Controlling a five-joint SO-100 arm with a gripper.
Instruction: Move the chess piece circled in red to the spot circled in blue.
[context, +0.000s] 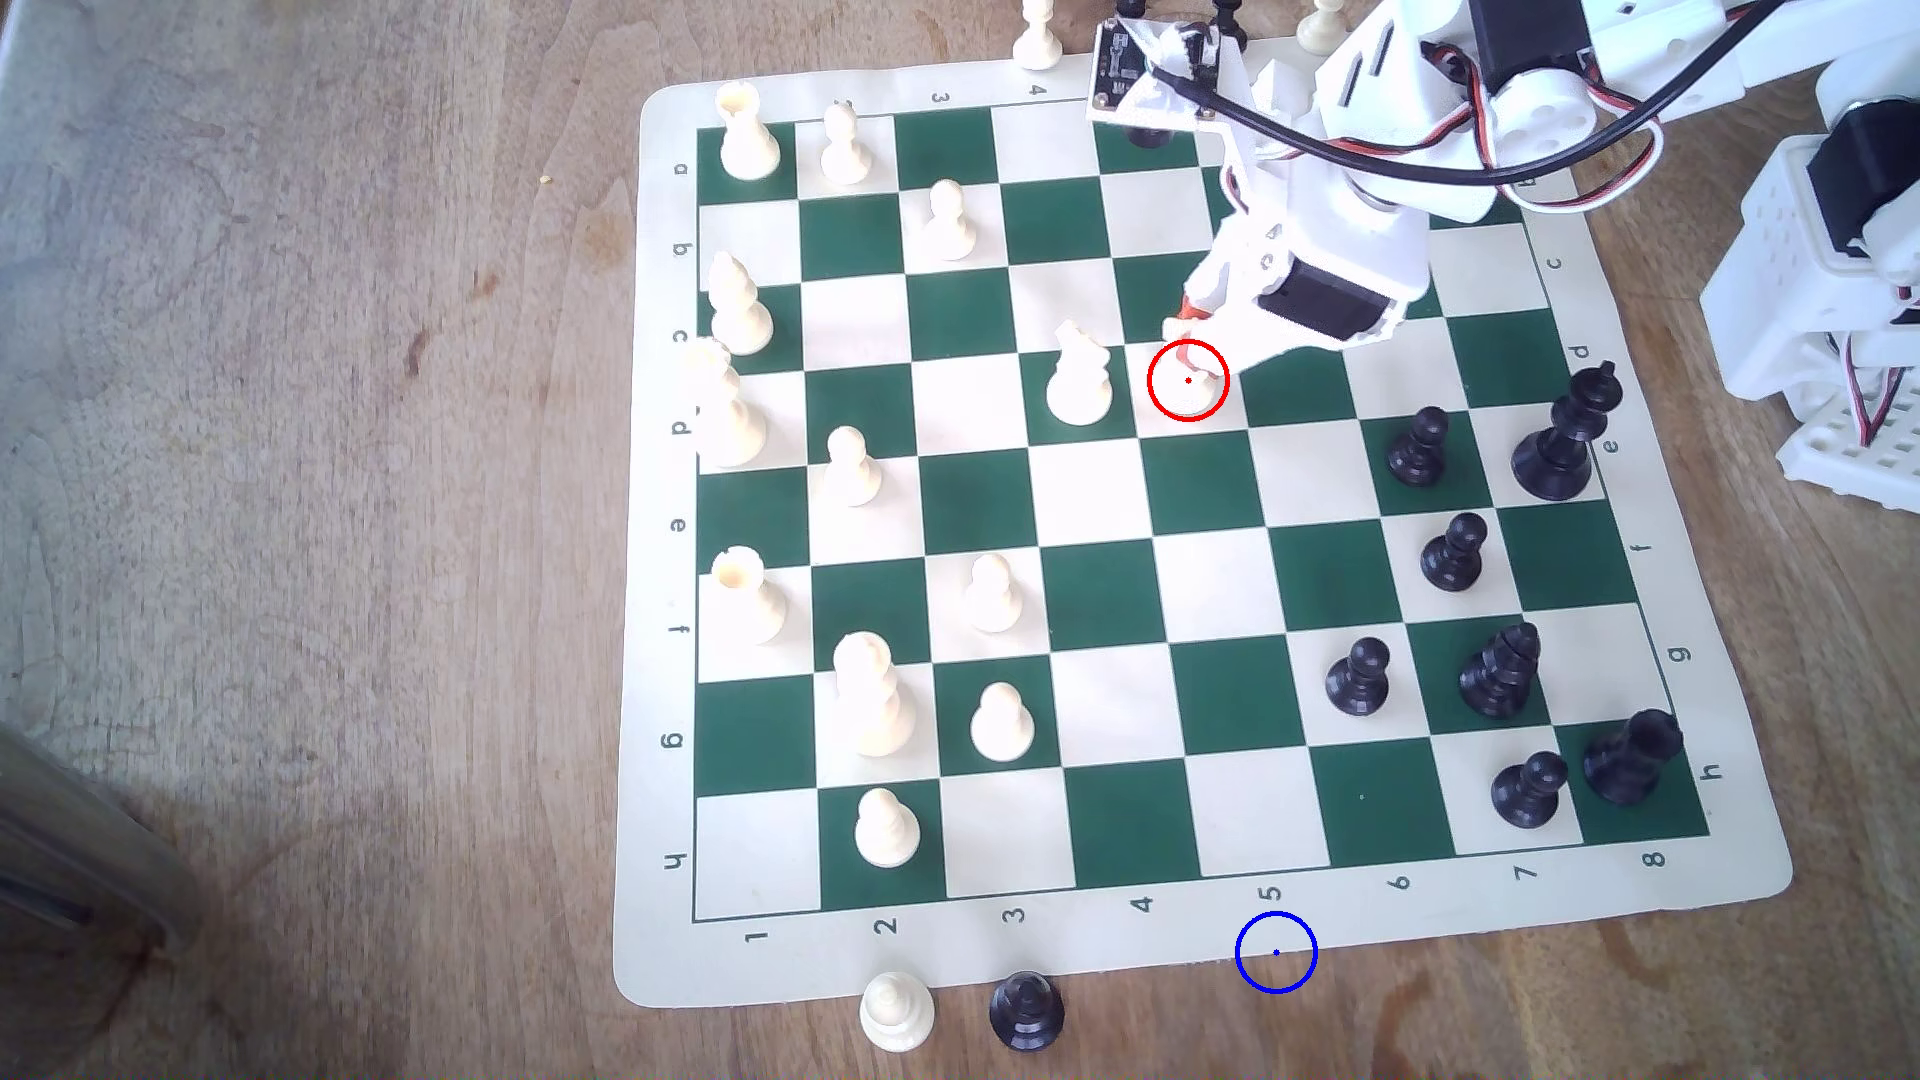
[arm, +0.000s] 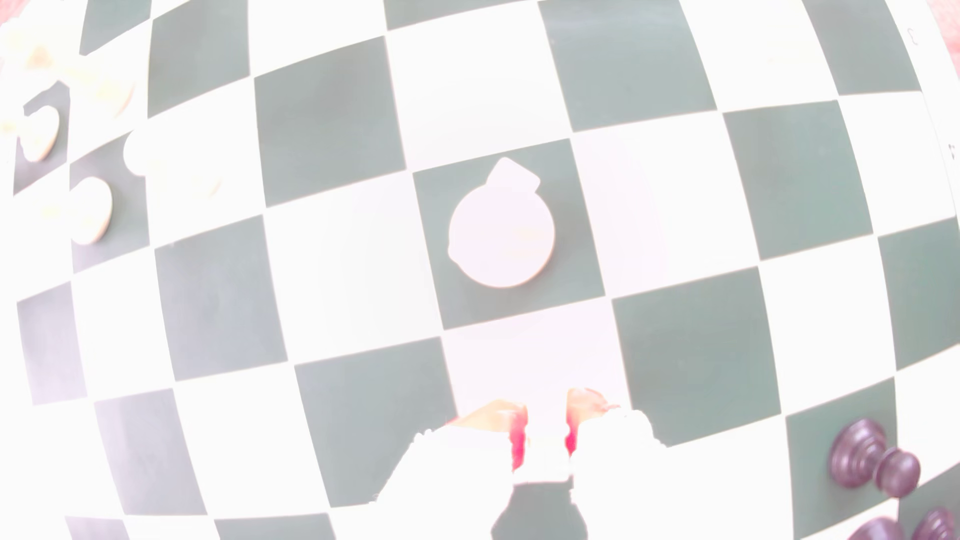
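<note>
The chess piece circled in red is a small cream piece on a white square, mostly covered by my gripper, which comes down on it from the exterior view's right. In the washed-out wrist view, the red-padded fingers stand close together with a white shape, the chess piece, pressed between them. The frames do not tell whether it has left the board. The spot circled in blue lies on the mat's near border by the label 5, bare.
A taller cream knight stands one square to the exterior view's left of the gripper. Cream pieces fill the board's left, black pieces its right. A cream pawn and a black pawn stand off the mat, left of the blue ring.
</note>
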